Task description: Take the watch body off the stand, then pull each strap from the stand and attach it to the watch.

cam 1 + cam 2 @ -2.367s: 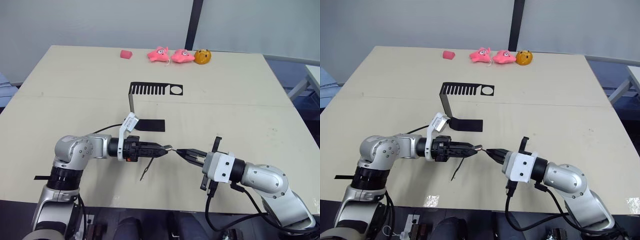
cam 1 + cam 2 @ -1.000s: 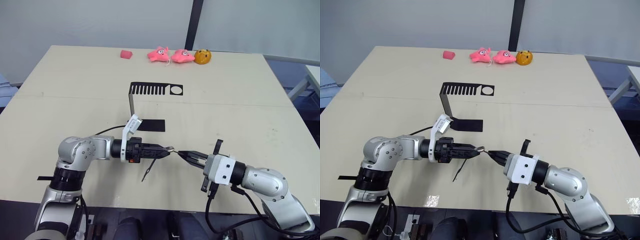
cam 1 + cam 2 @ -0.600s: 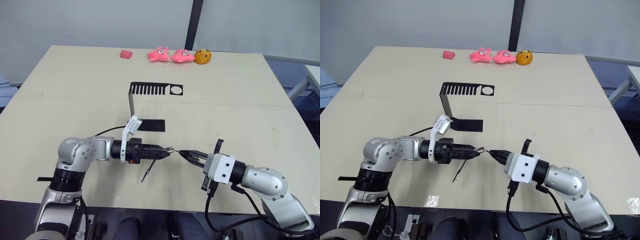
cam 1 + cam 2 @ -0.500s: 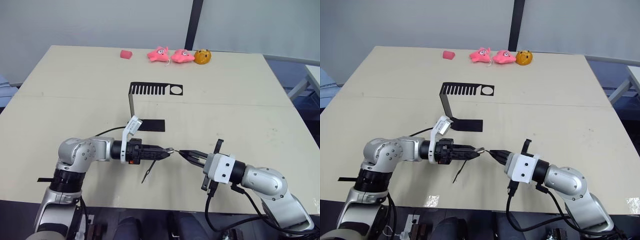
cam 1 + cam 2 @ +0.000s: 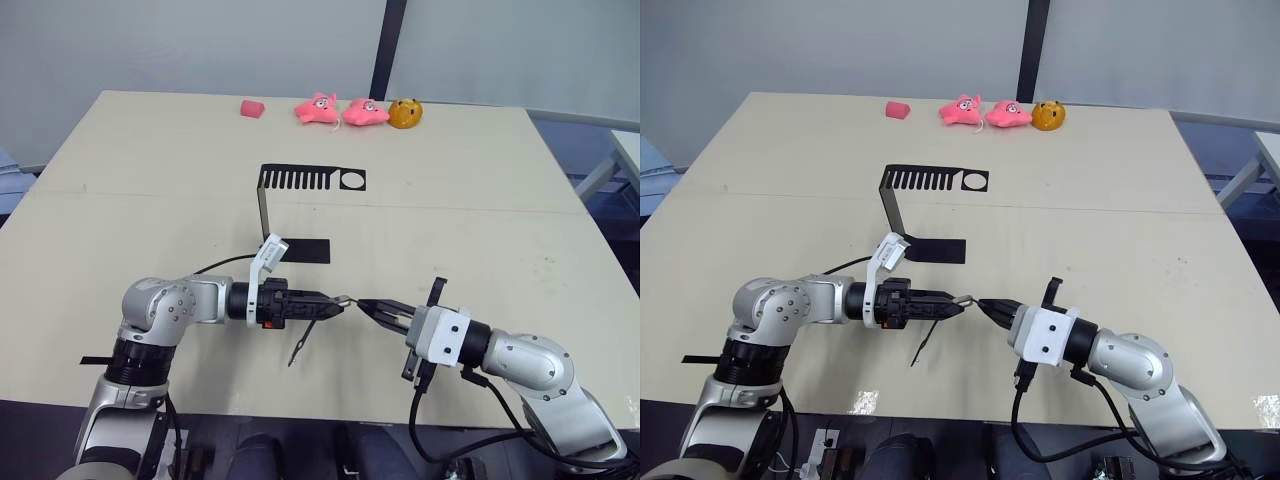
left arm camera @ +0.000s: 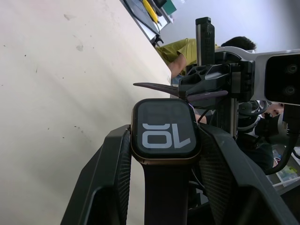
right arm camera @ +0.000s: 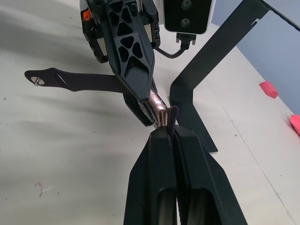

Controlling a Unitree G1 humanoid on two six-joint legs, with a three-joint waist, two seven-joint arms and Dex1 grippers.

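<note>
Left gripper (image 5: 338, 303) clenched on the watch body (image 6: 165, 129), held above the worktop (image 5: 480, 230) near its front edge; screen shows white digits "10"; one strap (image 5: 300, 342) already fitted, hanging down from the case toward the worktop; right gripper (image 5: 366, 306) pinched shut on the second strap (image 7: 171, 116), its end touching the watch body's edge; behind them one black stand (image 5: 300, 205), top plate with comb slots and a round hole, standing well apart; at the far edge four small toys: one pink block (image 5: 251, 107), two pink plush figures (image 5: 340, 110), one orange figure (image 5: 405, 113).
</note>
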